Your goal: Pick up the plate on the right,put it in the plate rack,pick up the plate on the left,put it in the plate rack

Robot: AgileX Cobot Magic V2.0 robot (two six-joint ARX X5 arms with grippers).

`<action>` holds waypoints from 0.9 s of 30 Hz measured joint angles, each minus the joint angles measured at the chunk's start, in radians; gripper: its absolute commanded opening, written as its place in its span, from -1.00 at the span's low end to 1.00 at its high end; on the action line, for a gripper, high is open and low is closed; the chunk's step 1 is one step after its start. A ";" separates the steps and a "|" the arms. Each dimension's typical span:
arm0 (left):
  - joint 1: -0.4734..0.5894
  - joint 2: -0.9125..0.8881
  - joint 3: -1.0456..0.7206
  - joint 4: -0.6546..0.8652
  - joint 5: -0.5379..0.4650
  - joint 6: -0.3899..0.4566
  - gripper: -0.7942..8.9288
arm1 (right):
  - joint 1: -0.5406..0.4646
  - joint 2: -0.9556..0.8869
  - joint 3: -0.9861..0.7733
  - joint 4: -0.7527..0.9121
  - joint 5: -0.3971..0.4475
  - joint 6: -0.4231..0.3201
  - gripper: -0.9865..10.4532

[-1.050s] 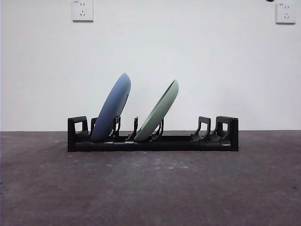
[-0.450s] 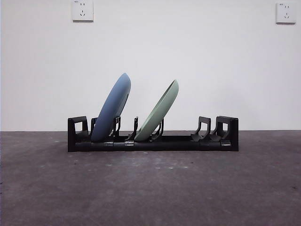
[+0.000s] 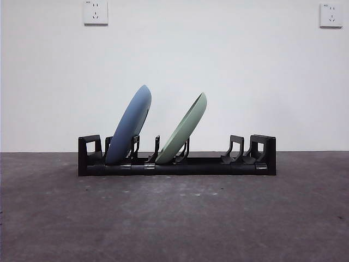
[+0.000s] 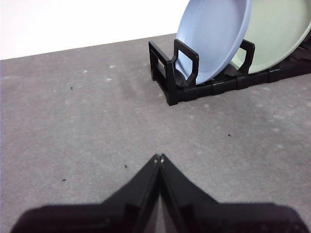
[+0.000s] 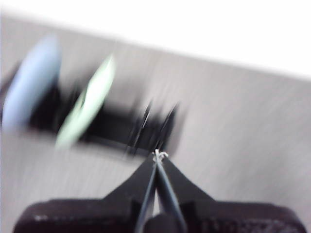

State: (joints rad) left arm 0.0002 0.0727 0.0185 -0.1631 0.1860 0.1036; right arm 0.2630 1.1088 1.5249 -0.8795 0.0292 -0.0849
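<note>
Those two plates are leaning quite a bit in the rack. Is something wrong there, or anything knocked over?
Nothing stands out. The blue plate and green plate both sit in the plate rack, leaning the same way against its prongs. Nothing is spilled or fallen.

Blue plate (image 4: 214,39) in rack (image 4: 182,80), pincer (image 4: 159,158) closed

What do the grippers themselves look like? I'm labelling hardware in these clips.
Both are plain matte black. The left gripper has two flat, wedge-shaped jaws tapering to a narrow point from a broad black base. The right gripper has the same tapered shape, though its view is blurred. No cables, markings or labels show.
</note>
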 measured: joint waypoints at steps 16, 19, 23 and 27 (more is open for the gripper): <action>0.000 0.006 0.000 0.000 0.000 0.000 -0.84 | -0.309 -0.726 -0.832 0.613 -0.010 -0.001 -0.83; 0.000 0.006 0.000 0.000 0.000 0.000 -0.84 | -0.309 -0.823 -1.010 0.658 -0.010 -0.002 -0.83; 0.000 0.006 0.000 0.000 0.000 0.000 -0.84 | -0.309 -0.935 -1.207 0.677 0.001 0.001 -0.83; 0.000 0.006 0.000 0.000 0.000 0.000 -0.84 | -0.309 -1.016 -1.331 0.683 0.014 0.012 -0.83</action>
State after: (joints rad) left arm 0.0002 0.0788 0.0185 -0.1631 0.1856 0.1036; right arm -0.0460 0.0925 0.1944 -0.1967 0.0433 -0.0727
